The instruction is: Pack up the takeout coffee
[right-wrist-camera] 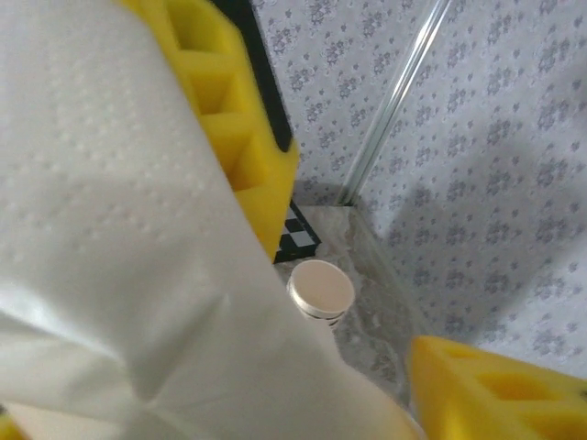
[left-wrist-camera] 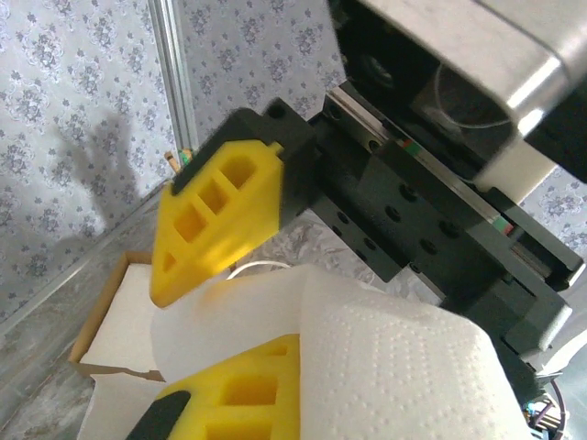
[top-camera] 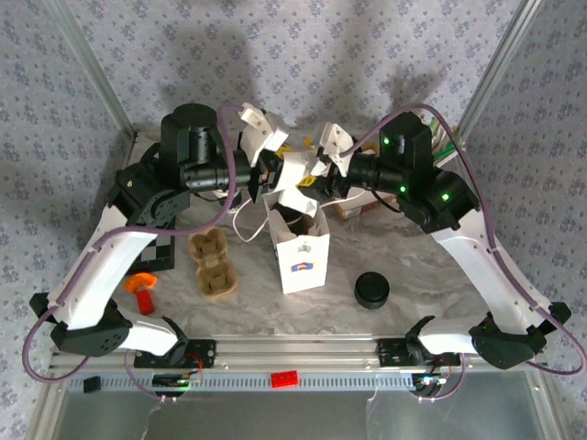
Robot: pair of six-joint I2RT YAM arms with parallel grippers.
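A white paper bag [top-camera: 301,247] stands open in the middle of the table. Its mouth is dark inside, and the takeout coffee is hidden. Just above the bag, both grippers meet at a white paper napkin [top-camera: 294,170]. My left gripper [top-camera: 268,170] is shut on the napkin [left-wrist-camera: 385,367], which is pinched between its yellow fingers [left-wrist-camera: 215,229]. My right gripper [top-camera: 318,176] has the napkin [right-wrist-camera: 119,229] lying against one yellow finger [right-wrist-camera: 248,137]. Its other finger [right-wrist-camera: 495,394] stands apart, so the jaws are open.
A brown pulp tray [top-camera: 212,264] lies left of the bag and a low stack of black lids [top-camera: 371,290] lies to its right. An orange object [top-camera: 142,288] sits near the left arm. Lidless cream cups [right-wrist-camera: 321,290] and a cardboard napkin box [left-wrist-camera: 101,321] stand at the back.
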